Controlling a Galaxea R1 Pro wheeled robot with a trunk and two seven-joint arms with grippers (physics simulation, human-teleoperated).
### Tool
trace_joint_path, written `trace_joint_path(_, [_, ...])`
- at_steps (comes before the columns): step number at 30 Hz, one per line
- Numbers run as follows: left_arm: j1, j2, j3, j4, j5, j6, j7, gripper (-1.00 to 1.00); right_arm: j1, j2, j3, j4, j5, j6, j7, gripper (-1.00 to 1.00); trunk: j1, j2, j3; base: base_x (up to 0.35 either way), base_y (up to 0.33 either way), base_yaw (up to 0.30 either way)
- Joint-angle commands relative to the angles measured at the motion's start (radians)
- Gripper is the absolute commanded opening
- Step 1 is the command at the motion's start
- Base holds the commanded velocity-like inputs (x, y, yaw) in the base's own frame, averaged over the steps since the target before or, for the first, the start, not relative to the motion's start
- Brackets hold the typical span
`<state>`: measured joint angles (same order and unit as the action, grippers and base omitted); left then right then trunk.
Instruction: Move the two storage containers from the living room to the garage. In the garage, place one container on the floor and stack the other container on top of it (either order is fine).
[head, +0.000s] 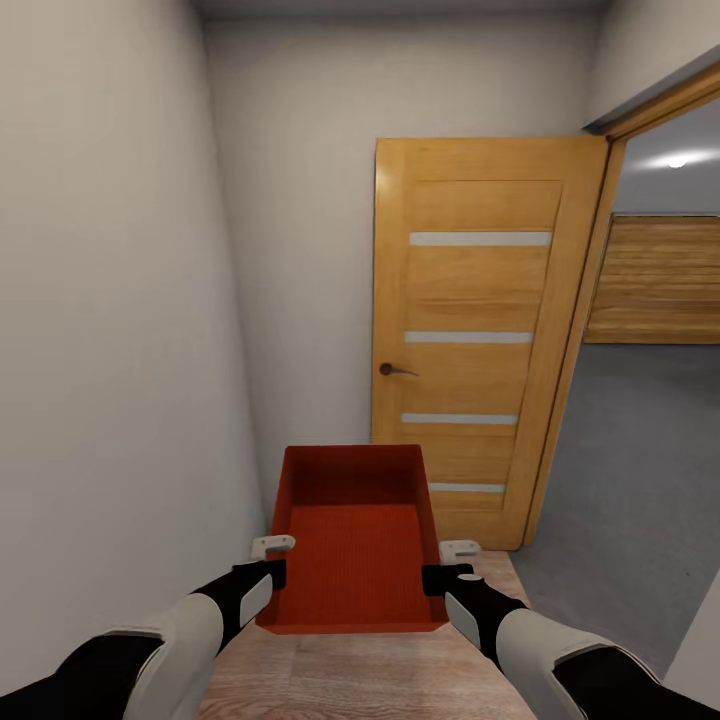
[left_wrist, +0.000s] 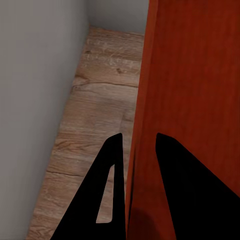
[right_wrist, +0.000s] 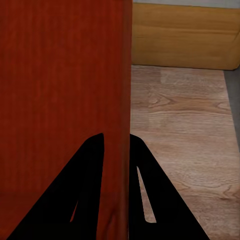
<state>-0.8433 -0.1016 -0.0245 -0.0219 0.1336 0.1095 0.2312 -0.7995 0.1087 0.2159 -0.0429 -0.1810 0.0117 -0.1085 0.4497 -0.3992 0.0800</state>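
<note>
Both grippers, left (head: 268, 560) and right (head: 448, 563), seemingly pinch the storage container's (head: 352, 560) side walls, long axis pointing ahead.

I am in a home's narrow hallway: plain pale walls (head: 110, 300), wood plank floor (head: 370, 675), and an open wooden door (head: 480, 330) leading to a grey-floored room (head: 640, 480).

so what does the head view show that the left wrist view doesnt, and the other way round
Head view alone: the open wooden door, the grey floor past the doorway, the right gripper, and the container's inside. Left wrist view alone: a close look at the left gripper's fingers straddling the container's side wall, one inside and one outside. Both share: the orange-red container, the wood plank floor and the pale wall.
</note>
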Motion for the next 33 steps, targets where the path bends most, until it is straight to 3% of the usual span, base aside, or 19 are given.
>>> trace_joint_path(1, [0.0,0.006,0.003,-0.006,0.004,0.0,0.01,-1.0,0.0,-0.001,0.003,0.003,-0.016,0.001,-0.003,-1.0,0.0,-0.001,0.0,0.0,0.0,0.0])
trace_joint_path(13, [0.0,0.002,-0.137,-0.006,0.144,0.001,0.014,-1.0,0.0,-0.008,0.005,0.003,-0.018,0.001,-0.001,-1.0,0.0,-0.001,0.0,0.0,0.0,-0.008])
trace_joint_path(23, [0.0,0.003,-0.254,-0.006,0.262,0.001,0.017,-1.0,0.0,-0.007,0.007,0.003,-0.019,0.002,-0.002,-1.0,0.0,-0.001,0.0,0.0,0.0,-0.219])
trace_joint_path(24, [0.0,0.01,0.078,-0.006,-0.06,0.001,0.017,-1.0,0.0,-0.007,-0.034,0.003,-0.035,0.002,-0.002,-1.0,0.0,-0.001,0.0,0.0,0.0,-0.26])
trace_joint_path(33, [0.0,0.01,0.078,-0.006,-0.06,0.001,0.017,-1.0,0.0,-0.007,-0.034,0.003,-0.035,0.002,-0.002,-1.0,0.0,-0.001,0.0,0.0,0.0,-0.261])
